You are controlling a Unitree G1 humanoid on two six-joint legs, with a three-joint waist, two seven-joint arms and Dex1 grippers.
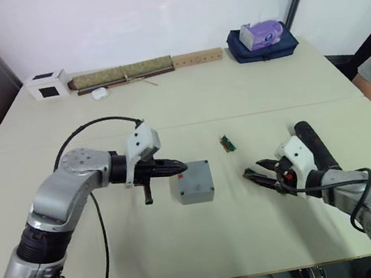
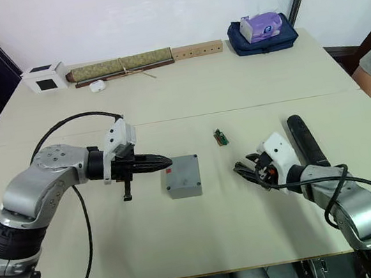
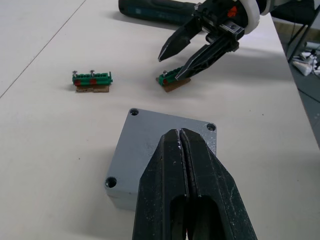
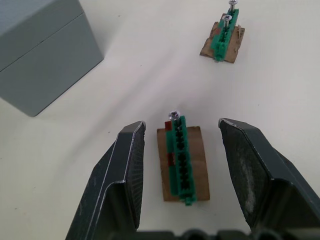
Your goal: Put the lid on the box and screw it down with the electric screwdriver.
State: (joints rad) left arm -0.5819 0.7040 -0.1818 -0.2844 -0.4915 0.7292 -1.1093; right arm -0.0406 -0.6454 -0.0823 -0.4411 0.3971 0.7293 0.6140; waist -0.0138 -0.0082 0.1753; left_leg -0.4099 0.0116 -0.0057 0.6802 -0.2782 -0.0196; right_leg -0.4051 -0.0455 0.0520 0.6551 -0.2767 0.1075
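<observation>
The table carried everything, with a navy bag holding a purple pack, a long roll, a wooden strip and a white cube lined along its far edge. The left gripper reached in from the robot's left with its fingers pressed together on nothing, their tips over the left edge of the lid. The right gripper sat low on the right side of the table, its fingers partly open to either side of a green board without touching it. The screwdriver lay flat on the table just beyond the right gripper, held by neither arm. The box stood near the table's middle, between the two grippers, with the lid sitting on top and three screw holes visible at its corners. A second green board lay apart, between the box and the screwdriver, farther back.
</observation>
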